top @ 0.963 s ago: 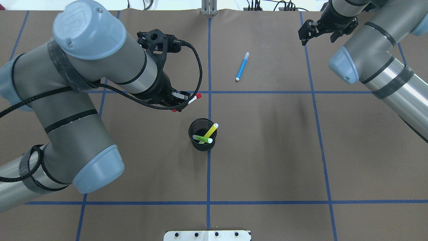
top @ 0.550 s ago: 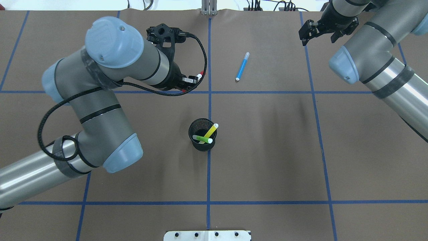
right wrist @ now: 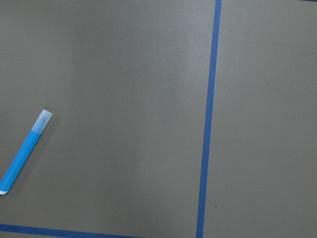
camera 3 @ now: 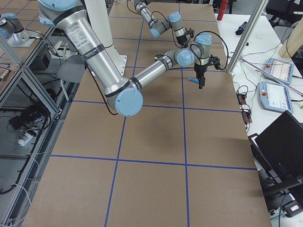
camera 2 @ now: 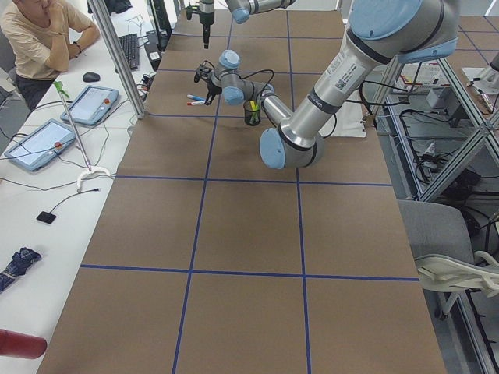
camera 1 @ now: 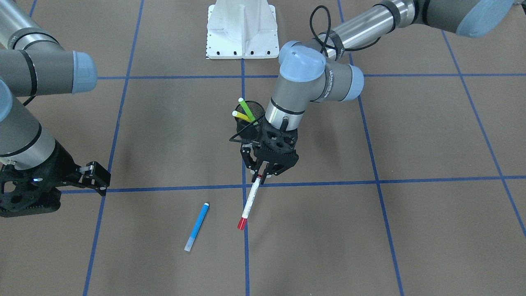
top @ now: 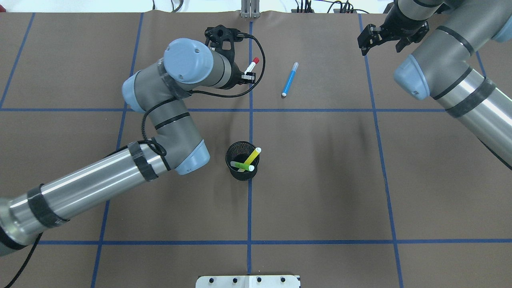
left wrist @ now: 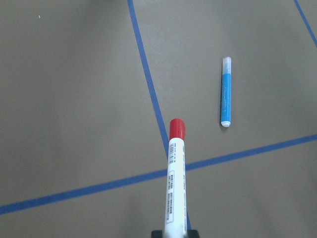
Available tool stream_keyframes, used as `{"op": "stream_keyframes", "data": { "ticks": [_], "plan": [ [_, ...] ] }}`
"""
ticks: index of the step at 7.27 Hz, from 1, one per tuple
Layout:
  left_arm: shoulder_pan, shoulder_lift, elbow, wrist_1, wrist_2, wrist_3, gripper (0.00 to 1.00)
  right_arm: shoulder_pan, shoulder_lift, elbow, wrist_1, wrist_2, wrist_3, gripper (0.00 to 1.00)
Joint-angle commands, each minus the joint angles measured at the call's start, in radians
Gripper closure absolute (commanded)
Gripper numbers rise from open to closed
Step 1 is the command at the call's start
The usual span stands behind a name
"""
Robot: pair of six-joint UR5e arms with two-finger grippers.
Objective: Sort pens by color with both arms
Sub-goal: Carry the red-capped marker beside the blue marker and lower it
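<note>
**At the table's far edge: red pen pinched by its tail**

Between the jaws of the left gripper (camera 1: 259, 174), nipped right down, sits the red pen (camera 1: 249, 202), caught only at its very back end. The whole barrel sticks out ahead, red cap leading and tilted down towards the table (top: 320, 180). Whether the cap is touching the table, I can't tell.

Just to its right lies the blue pen (top: 289, 79), flat and apart, clear of the centre tape line (top: 249, 120). Further out, the right gripper (top: 382, 42) hangs by the far right corner, jaws wide and holding nothing. Back mid-table, the green pen (top: 242, 165) and yellow pen (top: 253, 156) stand in the cup (top: 240, 176).

Now the danger! That grip is all at one end, so the long overhang could swing or slip in the jaws. Come down cap-first and the table may lever it loose. Let go here and it could roll towards the blue pen, muddling the colours.
</note>
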Motion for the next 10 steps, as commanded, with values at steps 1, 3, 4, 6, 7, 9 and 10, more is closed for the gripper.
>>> {"op": "stream_keyframes", "data": {
  "ticks": [1,3,4,6,7,9,10],
  "plan": [
    [0.001,-0.141,0.244,-0.1,0.041,0.001,1.0,0.0,-0.001,-0.002,0.0,0.0,0.002,0.0],
    [0.004,-0.243,0.39,-0.115,0.046,0.006,1.0,0.0,-0.001,-0.004,0.003,0.0,0.002,0.0],
    [0.005,-0.257,0.43,-0.14,0.047,0.009,1.0,0.0,-0.004,-0.004,0.006,0.0,0.002,0.0],
    [0.005,-0.296,0.482,-0.14,0.047,0.014,1.0,0.0,-0.007,-0.004,0.009,0.0,0.002,0.0],
    [0.007,-0.299,0.486,-0.14,0.056,0.029,0.78,0.0,-0.007,-0.004,0.009,0.0,0.002,0.0],
    [0.01,-0.299,0.489,-0.14,0.061,0.041,0.23,0.0,-0.007,-0.002,0.009,0.0,0.002,0.0],
    [0.01,-0.297,0.489,-0.14,0.061,0.043,0.03,0.0,-0.006,-0.002,0.009,-0.001,0.002,0.0]
  ]
}}
